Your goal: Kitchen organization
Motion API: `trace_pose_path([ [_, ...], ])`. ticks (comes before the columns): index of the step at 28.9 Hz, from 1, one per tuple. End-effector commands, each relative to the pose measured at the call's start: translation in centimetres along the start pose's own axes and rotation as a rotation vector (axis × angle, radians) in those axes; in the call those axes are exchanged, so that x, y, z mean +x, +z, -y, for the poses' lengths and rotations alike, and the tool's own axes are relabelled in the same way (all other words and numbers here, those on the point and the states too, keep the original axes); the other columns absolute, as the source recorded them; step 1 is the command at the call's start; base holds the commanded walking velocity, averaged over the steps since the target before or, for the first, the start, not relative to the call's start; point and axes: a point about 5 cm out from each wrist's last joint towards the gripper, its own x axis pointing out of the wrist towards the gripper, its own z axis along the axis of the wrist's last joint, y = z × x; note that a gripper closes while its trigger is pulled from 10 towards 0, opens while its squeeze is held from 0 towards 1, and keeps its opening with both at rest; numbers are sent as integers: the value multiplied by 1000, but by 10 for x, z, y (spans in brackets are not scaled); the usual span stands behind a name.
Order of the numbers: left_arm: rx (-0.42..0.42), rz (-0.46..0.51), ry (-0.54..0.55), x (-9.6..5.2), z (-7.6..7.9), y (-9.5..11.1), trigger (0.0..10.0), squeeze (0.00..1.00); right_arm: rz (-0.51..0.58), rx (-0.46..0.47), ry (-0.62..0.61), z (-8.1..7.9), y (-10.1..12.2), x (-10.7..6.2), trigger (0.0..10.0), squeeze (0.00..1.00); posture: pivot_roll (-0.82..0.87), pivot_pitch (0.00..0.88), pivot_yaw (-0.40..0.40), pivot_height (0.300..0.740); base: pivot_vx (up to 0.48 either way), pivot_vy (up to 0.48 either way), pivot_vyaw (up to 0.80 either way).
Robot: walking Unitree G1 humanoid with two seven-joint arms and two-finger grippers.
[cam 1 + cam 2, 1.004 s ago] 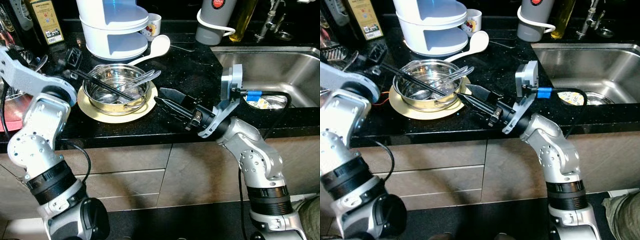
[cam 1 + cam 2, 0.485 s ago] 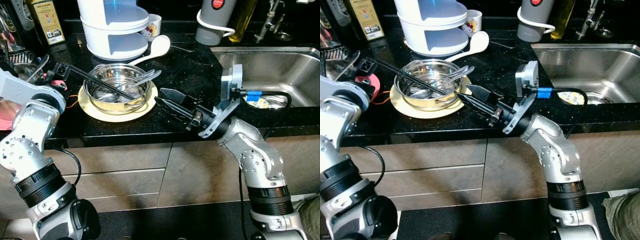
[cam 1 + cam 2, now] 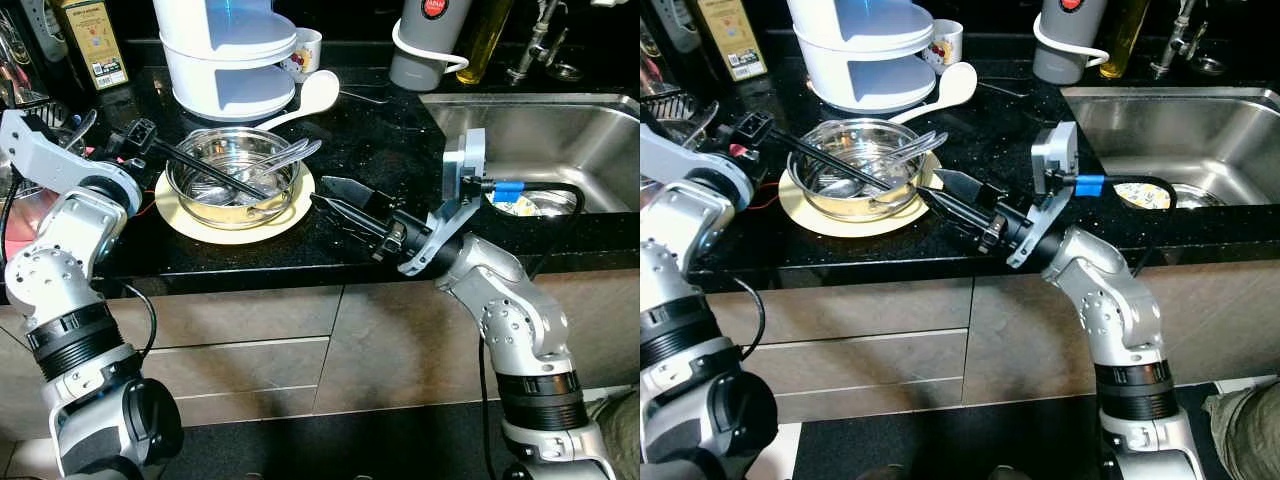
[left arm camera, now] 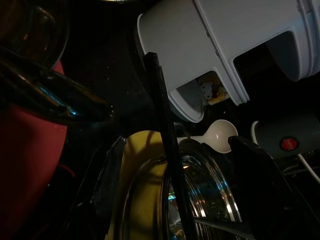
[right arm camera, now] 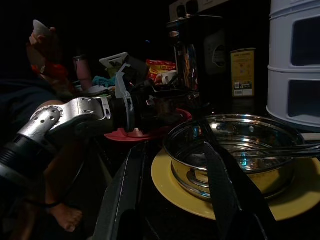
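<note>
Tidying barely under way on the black tabletop (image 3: 390, 150).
Left end effector (image 3: 240, 185) is hovering just left of the steel bowl (image 3: 234, 178) on the yellow plate (image 3: 200, 222), fingers spread; right end effector (image 3: 335, 198) is hovering spread just beside it, nothing lifted yet.

Left arm bent at frame left — left gripper (image 3: 215, 172) reaching rightward, fingers parted. Right gripper (image 3: 335, 200) mid-frame — pointing left, fingers apart.
</note>
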Motion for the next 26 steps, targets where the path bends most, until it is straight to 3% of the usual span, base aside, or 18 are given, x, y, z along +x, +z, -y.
trace_pose_path([
  [1,19,6,-12,6,4,4,10000,0,-11,-14,-10,1,2,-2,10000,0,21,57,-39,732,0,0,0],
  [13,46,13,-31,18,2,14,10000,0,-12,-15,-15,1,3,-3,10000,0,13,61,-39,732,0,0,0],
  [26,46,-61,-64,29,7,4,10000,0,-10,-20,-22,1,5,-4,10000,0,8,65,-38,732,0,0,0],
])
